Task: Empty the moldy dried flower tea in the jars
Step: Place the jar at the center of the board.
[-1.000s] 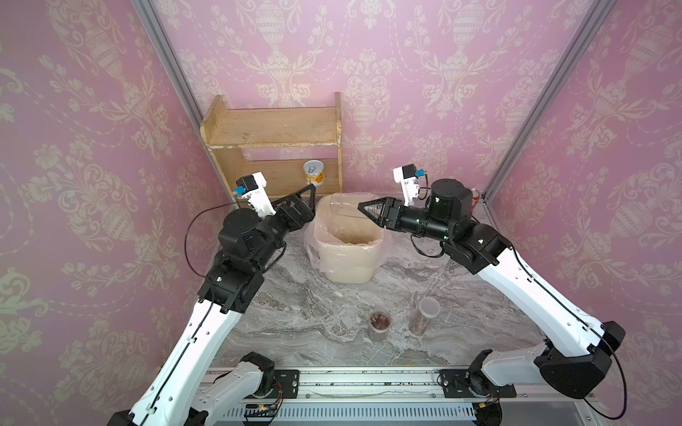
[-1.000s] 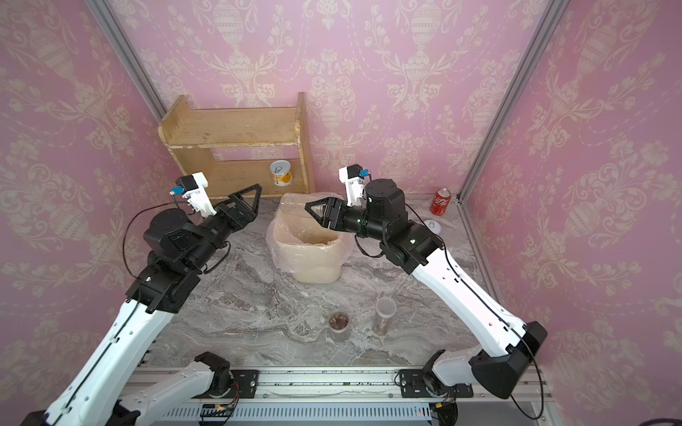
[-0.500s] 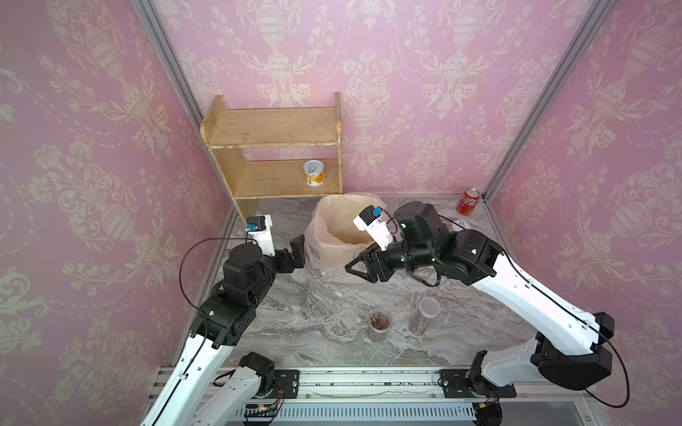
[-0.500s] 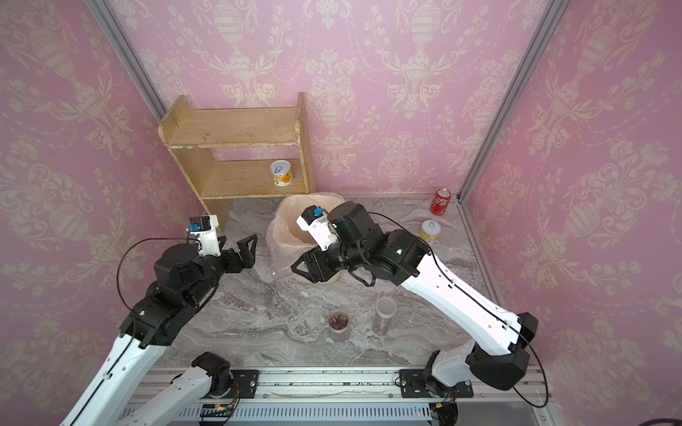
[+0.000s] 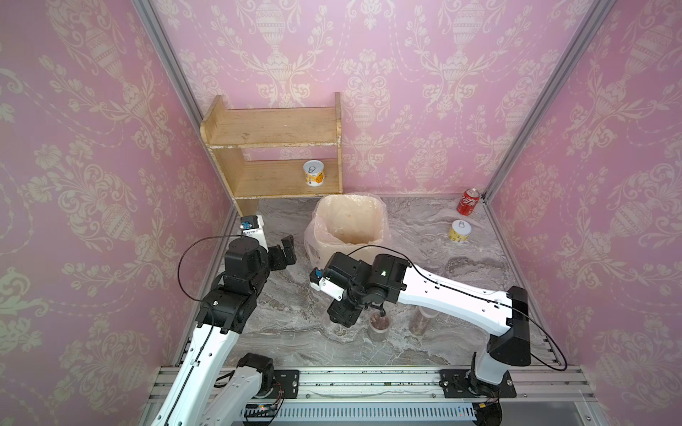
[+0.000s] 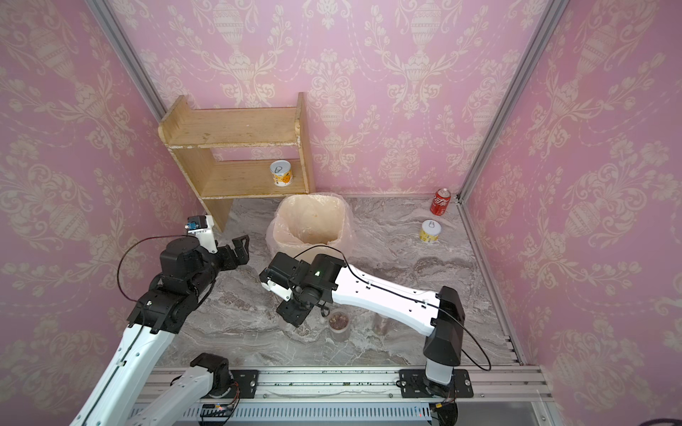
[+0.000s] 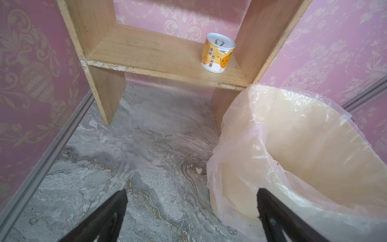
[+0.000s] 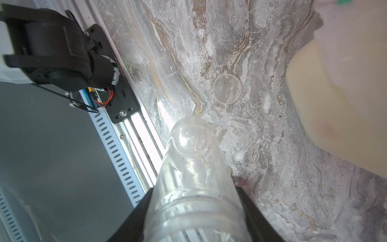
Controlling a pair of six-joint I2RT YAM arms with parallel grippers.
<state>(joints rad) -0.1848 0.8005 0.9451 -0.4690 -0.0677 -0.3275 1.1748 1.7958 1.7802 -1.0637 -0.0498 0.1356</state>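
Right hand [image 8: 195, 197]: closed on a clear jar [image 8: 194, 163], jaws on opposite sides of the wall at its threaded mouth end. The jar's base points down toward the counter [image 8: 261, 52]; contact with it cannot be confirmed. Contents: nil, bar a few dark crumbs. Assessed as light, thin-walled and slick. A hold on the ribbed neck should resist slipping, while a hard squeeze risks deforming it.

Left hand [image 7: 191, 190]: wide open, empty, beside the lined bin [image 7: 314, 150].

Tea [image 5: 380, 323] sits in an open short jar [image 5: 378, 333] on the counter just beside the right hand. A taller jar [image 5: 420, 322] stands beyond it, partly under the right arm. A loose lid [image 8: 227, 89] lies flat near the clear jar.
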